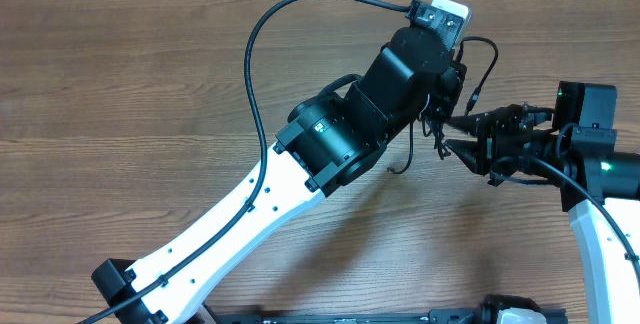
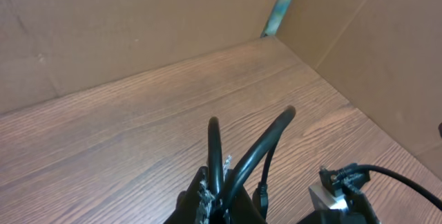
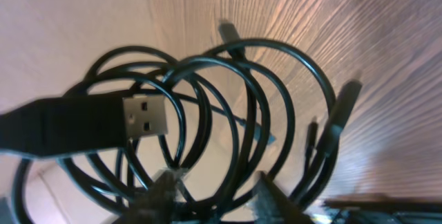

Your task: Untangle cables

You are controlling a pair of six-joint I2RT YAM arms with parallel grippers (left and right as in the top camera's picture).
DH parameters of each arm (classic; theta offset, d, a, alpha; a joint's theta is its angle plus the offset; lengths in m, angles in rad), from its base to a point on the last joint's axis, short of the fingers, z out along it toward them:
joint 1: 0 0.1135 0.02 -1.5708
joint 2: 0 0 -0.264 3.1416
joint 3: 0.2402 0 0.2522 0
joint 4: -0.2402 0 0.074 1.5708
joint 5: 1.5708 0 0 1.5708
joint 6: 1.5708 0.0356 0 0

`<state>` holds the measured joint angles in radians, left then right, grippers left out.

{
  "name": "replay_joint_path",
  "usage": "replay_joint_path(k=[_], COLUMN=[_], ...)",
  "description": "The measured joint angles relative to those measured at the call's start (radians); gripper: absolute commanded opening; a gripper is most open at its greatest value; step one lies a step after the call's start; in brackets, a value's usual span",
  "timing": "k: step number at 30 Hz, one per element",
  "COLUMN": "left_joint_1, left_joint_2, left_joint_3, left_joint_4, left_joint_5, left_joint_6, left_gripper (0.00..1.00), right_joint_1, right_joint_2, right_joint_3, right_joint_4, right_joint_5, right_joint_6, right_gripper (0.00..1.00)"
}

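Wood-grain tabletop runs under both arms, and the work sits toward its right side. The left claw is clamped shut on the cables, with two bends of cord arching up out of its fingers. That pinch looks meant as an anchor, keeping the bundle up off the wood so the loops hang free and can be sorted. Just right of it the cables spread into several overlapping coils. A USB plug sticks out across them, a loose end that probably has to be drawn out through a loop. The right claw faces the left one from close by. Its jaws are partly open, with strands passing between the fingers but nothing pinched that I can make out. It is likely placed there to pick one strand and pull it away from the anchor.
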<state>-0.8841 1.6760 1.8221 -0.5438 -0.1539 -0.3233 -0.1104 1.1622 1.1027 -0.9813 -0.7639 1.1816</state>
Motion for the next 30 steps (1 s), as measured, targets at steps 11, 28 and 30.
replay_joint_path(k=[11, 28, 30], left_joint_1=[0.036, 0.038, 0.038], left_joint_2=[0.000, 0.000, 0.000], left_joint_3=[0.000, 0.000, 0.000], left_joint_4=[0.043, 0.081, 0.083], left_joint_5=[0.049, 0.189, 0.203], left_joint_6=[-0.006, 0.076, 0.099], left_gripper=[0.04, 0.04, 0.04], right_joint_1=[0.000, 0.000, 0.000], right_joint_2=[0.000, 0.000, 0.000], right_joint_3=[0.000, 0.000, 0.000], right_joint_4=[0.013, 0.020, 0.020], right_joint_5=[-0.038, -0.085, -0.086], right_joint_6=[0.013, 0.011, 0.006], right_gripper=[0.50, 0.40, 0.40])
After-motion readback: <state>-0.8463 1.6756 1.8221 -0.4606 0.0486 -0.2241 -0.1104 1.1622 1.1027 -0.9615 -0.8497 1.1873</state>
